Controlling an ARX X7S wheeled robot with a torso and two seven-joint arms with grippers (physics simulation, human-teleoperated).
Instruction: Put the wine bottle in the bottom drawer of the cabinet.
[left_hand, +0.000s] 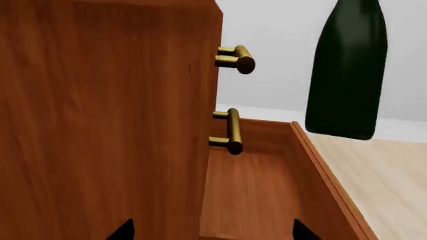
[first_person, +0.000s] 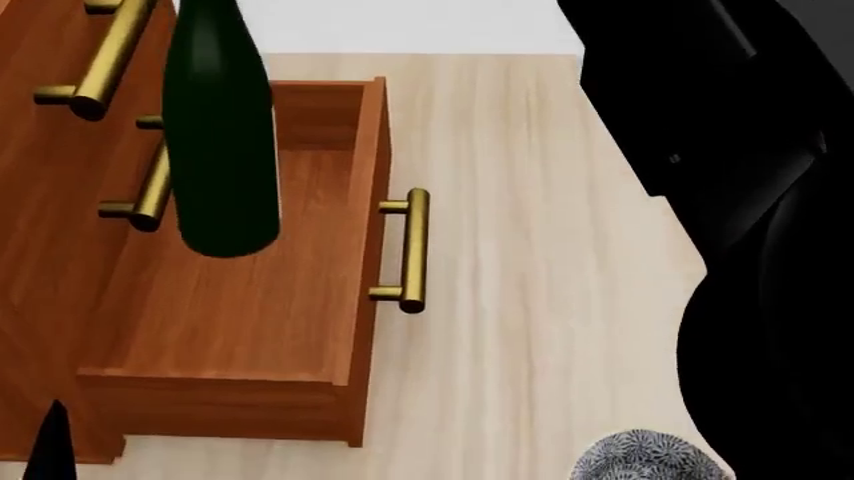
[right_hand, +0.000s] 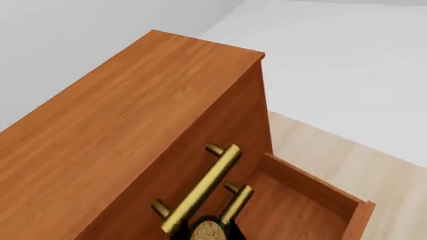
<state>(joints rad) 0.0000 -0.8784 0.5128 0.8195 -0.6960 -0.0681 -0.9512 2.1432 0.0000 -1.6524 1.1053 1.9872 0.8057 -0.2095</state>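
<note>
A pale wooden tabletop ends in front of a white background (right_hand: 80, 40).

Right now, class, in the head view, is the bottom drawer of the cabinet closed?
No: the bottom drawer is pulled out from the cabinet, its empty wooden floor showing, with the wine bottle above it.

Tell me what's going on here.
The robot is putting a bottle into the cabinet's bottom drawer. The drawer is pulled open and empty, and the bottle hangs upright above it. The right wrist view shows its cork directly below the camera, so the right tool seems to hold it.
</note>
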